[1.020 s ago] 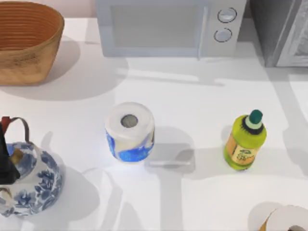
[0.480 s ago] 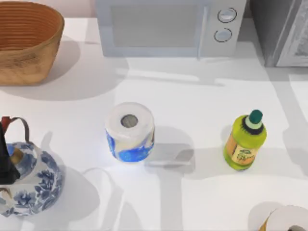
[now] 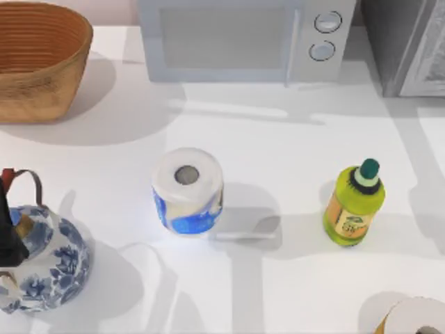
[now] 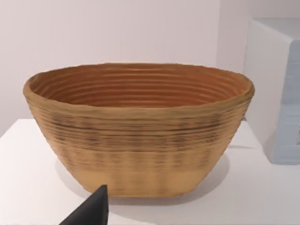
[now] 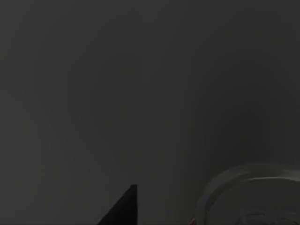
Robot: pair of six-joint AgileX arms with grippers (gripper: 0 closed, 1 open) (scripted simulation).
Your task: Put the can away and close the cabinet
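I see the white desk (image 3: 278,139) from above, with a grey microwave (image 3: 243,38) standing along its far edge, door shut and two round knobs on its right side. The grey cabinet (image 3: 407,45) stands just beside the microwave in the far right corner, cut off by the edge of the view. I cannot tell whether its door is open, and I cannot tell where the can is. A wide woven basket (image 3: 38,59) sits in the far left corner, upright. In the left wrist view it stands near the camera, with the microwave's side next to it.

A blue-and-white teapot (image 3: 45,261) stands at the near left edge of the desk, and a black part of my left arm (image 3: 7,240) sits over it at the border of the view. A paper roll (image 3: 188,189) in a blue wrapper stands on end near the middle of the desk. A green bottle (image 3: 354,203) with a dark green cap stands upright, well apart from it to the right. A second roll (image 3: 417,316) peeks in at the near right corner.

A single black tip of the left gripper (image 4: 93,208) shows in its wrist view, so I cannot tell how its jaws stand. The right wrist view is dark, and I cannot tell the state of the right gripper (image 5: 123,208) jaws either
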